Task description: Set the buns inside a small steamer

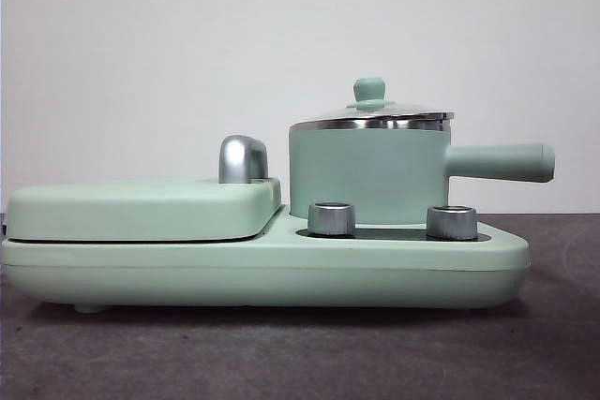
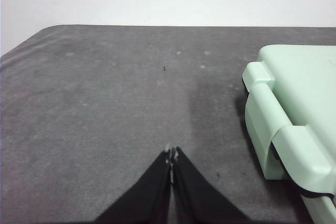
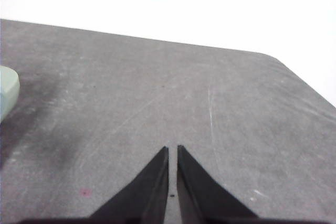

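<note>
Showing mint-green pot [image 1: 366, 175] with steel rim, matching green griddle lid [image 1: 141, 208], silver knobs [image 1: 331, 218], dark grey table [image 2: 105, 108], black gripper [image 2: 171, 156], white wall [image 1: 94, 72].

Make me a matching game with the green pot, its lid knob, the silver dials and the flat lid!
Things:
1. steamer pot
2. lid knob
3. two silver dials
4. flat griddle lid

Places:
A. at the very top of the pot
B. in front of the pot
C. beside the pot, away from its handle
D. on the base, long handle sticking out

Pairs: 1-D, 2-A, 3-B, 4-C
</note>
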